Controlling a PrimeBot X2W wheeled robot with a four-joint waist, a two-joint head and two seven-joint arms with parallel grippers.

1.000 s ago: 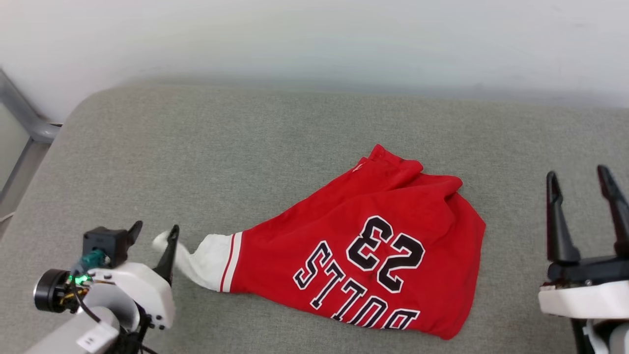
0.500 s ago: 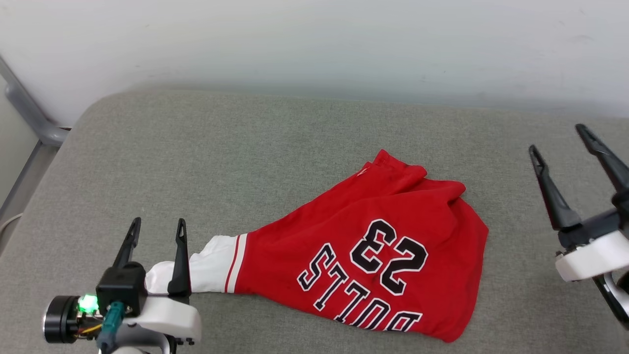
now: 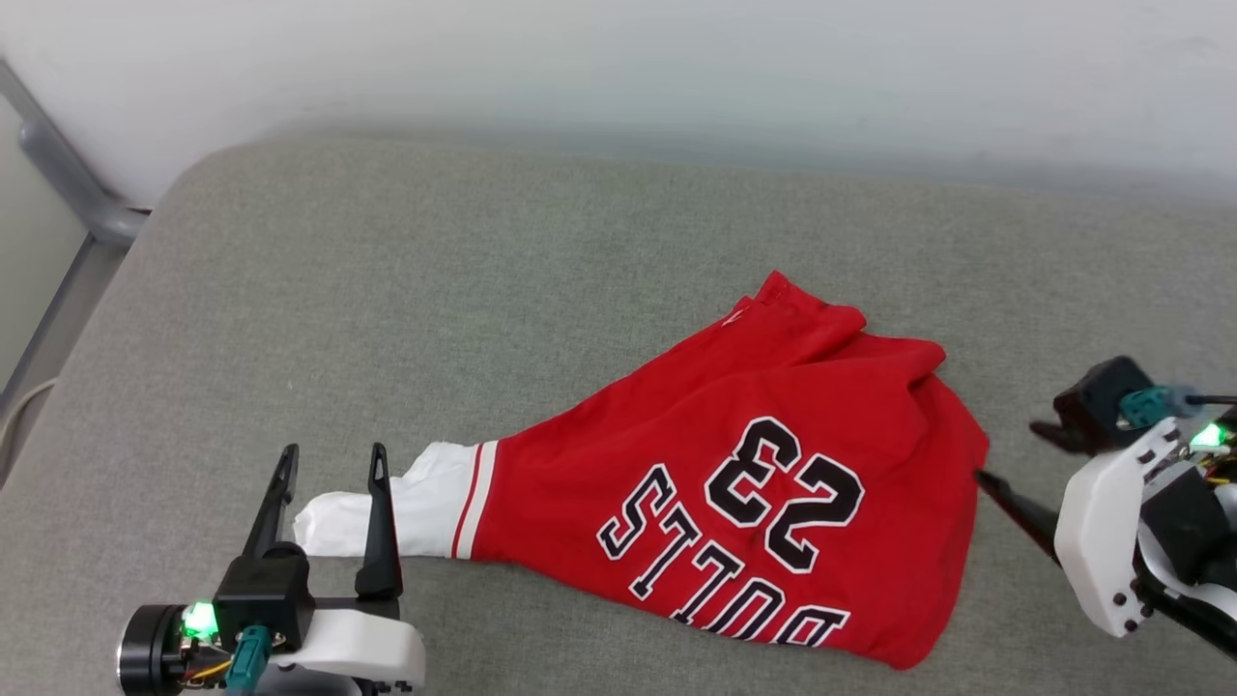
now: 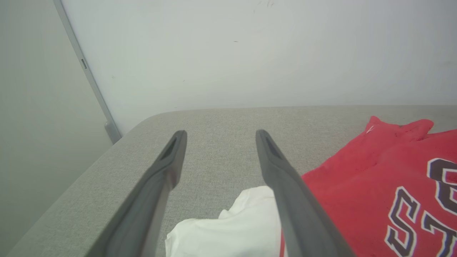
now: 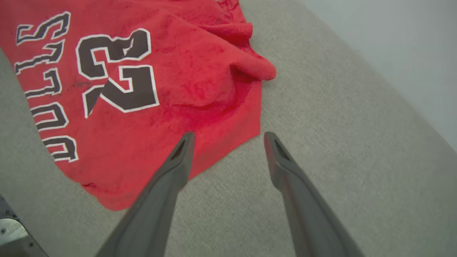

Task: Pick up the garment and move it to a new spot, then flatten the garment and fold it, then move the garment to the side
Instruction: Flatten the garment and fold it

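1. Observed the garment (image 3: 754, 483) lying rumpled, lettering up, right of centre on the grey padded surface (image 3: 387, 290). White sleeve (image 3: 425, 493) stretched toward 9 o'clock, folds bunched at 1 o'clock.
2. Found the left end effector (image 3: 333, 452) at 8 o'clock of the garment, fingers apart, sleeve tip lying between them, nothing clamped.
3. Found the right end effector (image 5: 229, 136) at 3 o'clock, fingers apart and straddling the red side edge, one over cloth, the other over bare padding. Nothing held.
4. Judged the step in hand to be taking hold at two opposite ends for the lift to a new spot.
5. Recommend lowering each side until one finger slips under the cloth edge, then closing on cloth alone, not on padding.
6. Recommend securing both holds before lifting, then raising evenly, to keep the cloth spread and avoid dragging or a one-sided swing.
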